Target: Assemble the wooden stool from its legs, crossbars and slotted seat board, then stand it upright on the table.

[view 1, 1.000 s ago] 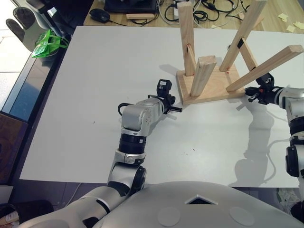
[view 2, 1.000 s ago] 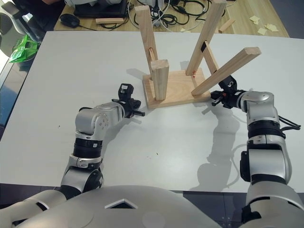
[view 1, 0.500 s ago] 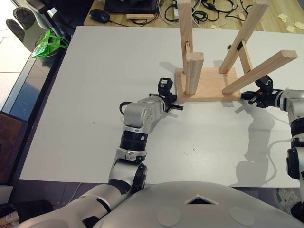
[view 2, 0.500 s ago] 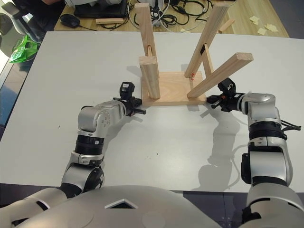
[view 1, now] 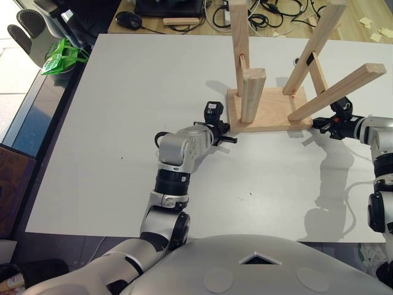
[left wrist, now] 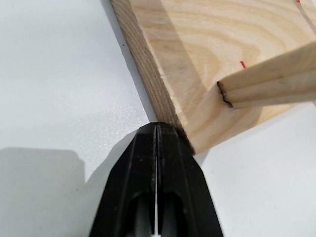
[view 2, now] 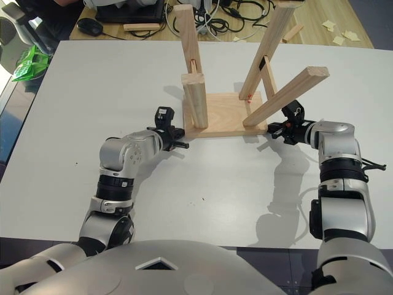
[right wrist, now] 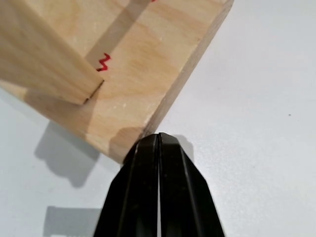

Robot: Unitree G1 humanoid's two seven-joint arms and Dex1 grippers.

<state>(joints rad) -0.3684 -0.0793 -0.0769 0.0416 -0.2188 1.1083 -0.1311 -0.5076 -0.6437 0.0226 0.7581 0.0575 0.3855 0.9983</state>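
Observation:
The wooden stool rests upside down on the white table, its seat board (view 1: 273, 112) flat and its legs (view 1: 241, 37) pointing up and splaying outward. A short crossbar (view 1: 317, 69) joins the two right legs. My left gripper (view 1: 232, 139) is shut, with nothing in it, its tip against the board's near left corner (left wrist: 197, 133). My right gripper (view 1: 316, 126) is also shut with nothing in it, its tip touching the board's near right corner (right wrist: 128, 143). The wrist views show each pair of black fingertips (left wrist: 156, 129) (right wrist: 159, 138) pressed together against the board's edge.
A computer mouse (view 1: 129, 19), a loose wood piece (view 1: 181, 21) and cables lie on the desk beyond the table's far edge. A green bag (view 1: 60, 56) hangs off the far left corner. Open tabletop stretches to the left and in front of the stool.
The stool has turned from a skewed pose to sit nearly square, still flat on its seat board. Both grippers followed its near corners slightly; little has moved in the last half second.

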